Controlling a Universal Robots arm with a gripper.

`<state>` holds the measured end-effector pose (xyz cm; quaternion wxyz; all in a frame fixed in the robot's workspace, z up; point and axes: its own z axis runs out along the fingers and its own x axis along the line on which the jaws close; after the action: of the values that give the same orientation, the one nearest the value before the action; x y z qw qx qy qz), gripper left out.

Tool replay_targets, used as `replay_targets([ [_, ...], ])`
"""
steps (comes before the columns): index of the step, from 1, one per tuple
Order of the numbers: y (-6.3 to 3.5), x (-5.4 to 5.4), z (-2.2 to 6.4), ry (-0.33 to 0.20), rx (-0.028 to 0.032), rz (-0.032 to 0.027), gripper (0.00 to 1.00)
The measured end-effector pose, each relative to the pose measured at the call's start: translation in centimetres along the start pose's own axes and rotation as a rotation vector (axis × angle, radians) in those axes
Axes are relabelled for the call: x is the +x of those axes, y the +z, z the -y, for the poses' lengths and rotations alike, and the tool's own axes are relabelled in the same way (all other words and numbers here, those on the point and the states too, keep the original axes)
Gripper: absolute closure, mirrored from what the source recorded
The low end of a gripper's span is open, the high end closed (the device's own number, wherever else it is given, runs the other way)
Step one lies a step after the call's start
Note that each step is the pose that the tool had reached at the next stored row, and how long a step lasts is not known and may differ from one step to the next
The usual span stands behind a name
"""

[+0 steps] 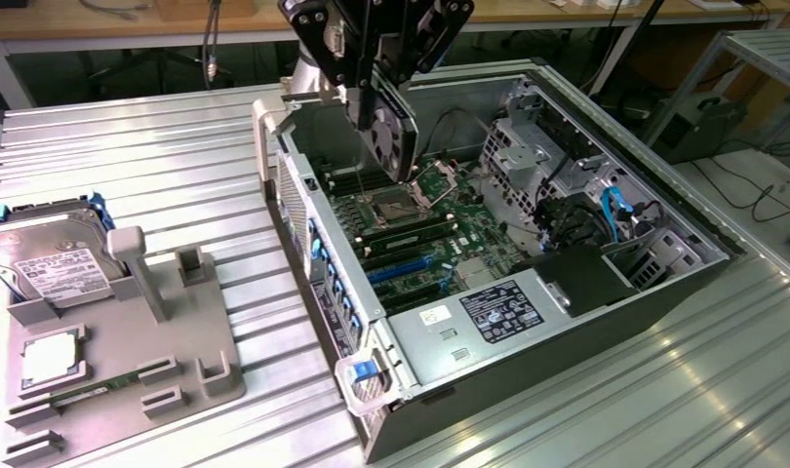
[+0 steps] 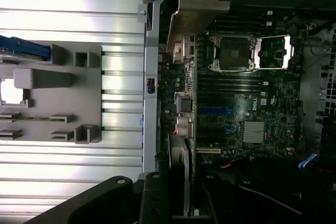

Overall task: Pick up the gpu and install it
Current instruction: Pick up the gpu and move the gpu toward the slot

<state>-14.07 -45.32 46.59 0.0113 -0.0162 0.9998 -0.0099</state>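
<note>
On the exterior view's left, the grey holder tray (image 1: 122, 390) carries the hard drive (image 1: 51, 258); neither plays a part in this step. Moving right, the gripper (image 1: 369, 93) hangs above the open computer case (image 1: 304, 195), its jaws closed part-way on the upper edge of the gpu (image 1: 392, 132). The card is held on edge, fan face showing, well clear of the tray and above the motherboard (image 1: 414, 229), touching nothing below.

We judge the step in hand to be lining the card up over its slot. To do it well, we keep the card upright and turn its long edge parallel to the blue slots (image 1: 395, 268). In the wrist view the card shows edge-on, and its metal bracket (image 2: 197, 9) lies close to the case's rear wall. That end should meet the rear opening squarely rather than catch on the frame. We cannot tell whether the card's lower edge sits exactly over a slot, so we check this before any downward push. Further right, the blue cables (image 1: 613, 210) lie well apart from the card's path.
</note>
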Motion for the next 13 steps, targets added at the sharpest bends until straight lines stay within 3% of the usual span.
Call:
replay_targets([
  [13, 0.03, -1.4, 0.04, 0.0, 0.0, 0.0, 0.72],
])
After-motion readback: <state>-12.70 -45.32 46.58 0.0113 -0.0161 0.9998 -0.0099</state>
